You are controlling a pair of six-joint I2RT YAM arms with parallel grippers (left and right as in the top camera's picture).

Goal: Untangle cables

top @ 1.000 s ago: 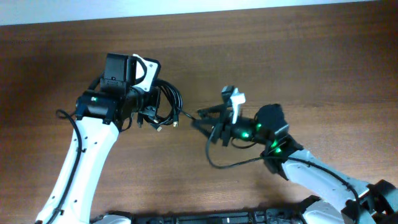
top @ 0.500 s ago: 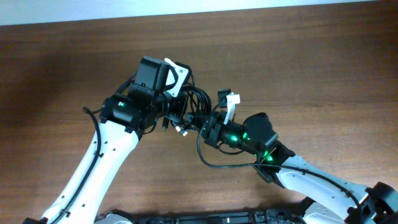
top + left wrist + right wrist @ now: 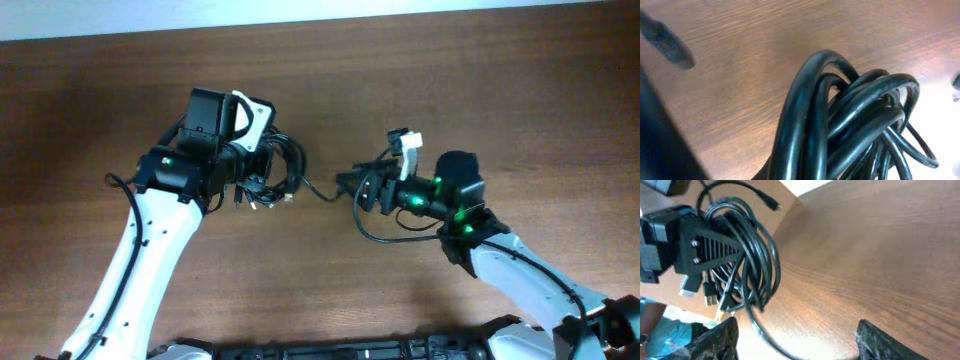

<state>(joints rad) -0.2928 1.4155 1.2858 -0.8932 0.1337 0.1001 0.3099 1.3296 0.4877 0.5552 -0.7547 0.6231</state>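
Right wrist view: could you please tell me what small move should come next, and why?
Probably close the right fingers on the loose strand: they stand apart with it running between them, while the left fingers hold the cable bundle.

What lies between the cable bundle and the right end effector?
A single black cable strand running over bare wooden table, clearest in the overhead view.

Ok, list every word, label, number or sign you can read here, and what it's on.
None can be read in any view.
The cable bundle is plain black, with no print visible.
The green lights carry no lettering.
The wooden table shows no markings.
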